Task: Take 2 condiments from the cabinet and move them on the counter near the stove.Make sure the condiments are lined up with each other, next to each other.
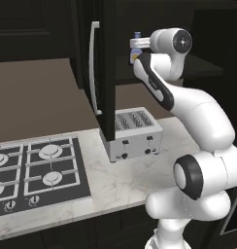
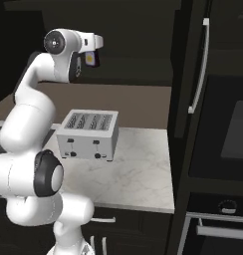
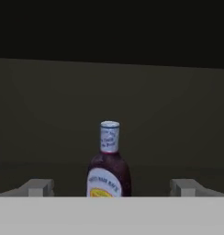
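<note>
Dark simulated kitchen, white-grey marbled stone counter [image 1: 115, 182] with a flat black gas cooktop [image 1: 38, 168] at its left and a silver slotted toaster [image 1: 135, 132] just right of it. Above, the black wall cabinet [image 1: 108, 63] stands open, long silver bar handle [image 1: 93, 68] on its door. Your arm is raised with the gripper [image 3: 111, 188] reaching into the cabinet, jaws spread wide, nothing between them. The small dark bottle with yellow label and pale blue neck [image 3: 109, 167] stands upright on the dark inner shelf [image 3: 63, 165], centred between the fingertips [image 3: 40, 187] and just ahead of them.

Risks as I judge them: push in too fast and you knock the bottle backward or tip it, since it's tall and narrow. Close too high and you pinch only the slim neck, so it may swing or slip on the way out. Pulling back, watch the open door edge and the toaster below; a dropped bottle lands there. I can't see the second condiment from here
</note>
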Motion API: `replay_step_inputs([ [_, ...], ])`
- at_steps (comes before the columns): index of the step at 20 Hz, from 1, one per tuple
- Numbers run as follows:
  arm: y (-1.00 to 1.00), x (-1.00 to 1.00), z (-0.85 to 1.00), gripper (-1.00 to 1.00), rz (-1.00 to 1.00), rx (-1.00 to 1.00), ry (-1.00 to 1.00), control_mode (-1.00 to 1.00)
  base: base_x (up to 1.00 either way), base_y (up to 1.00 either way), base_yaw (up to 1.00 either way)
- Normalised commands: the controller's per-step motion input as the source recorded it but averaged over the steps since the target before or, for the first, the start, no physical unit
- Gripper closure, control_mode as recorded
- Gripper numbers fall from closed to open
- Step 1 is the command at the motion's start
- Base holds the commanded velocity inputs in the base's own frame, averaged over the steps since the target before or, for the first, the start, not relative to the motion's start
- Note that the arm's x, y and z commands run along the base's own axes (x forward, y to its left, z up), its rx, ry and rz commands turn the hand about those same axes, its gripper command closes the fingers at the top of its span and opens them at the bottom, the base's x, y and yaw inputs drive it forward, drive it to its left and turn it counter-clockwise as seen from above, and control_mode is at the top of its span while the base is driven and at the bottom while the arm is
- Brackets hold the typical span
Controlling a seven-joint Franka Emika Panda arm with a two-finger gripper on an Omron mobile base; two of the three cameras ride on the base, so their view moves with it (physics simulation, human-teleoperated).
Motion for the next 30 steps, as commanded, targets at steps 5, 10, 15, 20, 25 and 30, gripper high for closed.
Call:
replay_step_inputs([
  [5, 0.00, 0.15, 0.00, -1.00, 0.00, 0.00, 0.00, -1.00, 0.00, 0.00, 0.00],
  [10, 0.00, 0.10, -0.01, -1.00, 0.00, 0.00, 0.00, -1.00, 0.00, 0.00, 0.00],
  [15, 0.00, 0.13, -0.01, -1.00, 0.00, 0.00, 0.00, -1.00, 0.00, 0.00, 0.00],
  [20, 0.00, 0.13, -0.04, -1.00, 0.00, 0.00, 0.00, -1.00, 0.00, 0.00, 0.00],
  [25, 0.00, 0.15, -0.06, -1.00, 0.00, 0.00, 0.00, -1.00, 0.00, 0.00, 0.00],
  [30, 0.02, 0.10, -0.04, -1.00, 0.00, 0.00, 0.00, -1.00, 0.00, 0.00, 0.00],
])
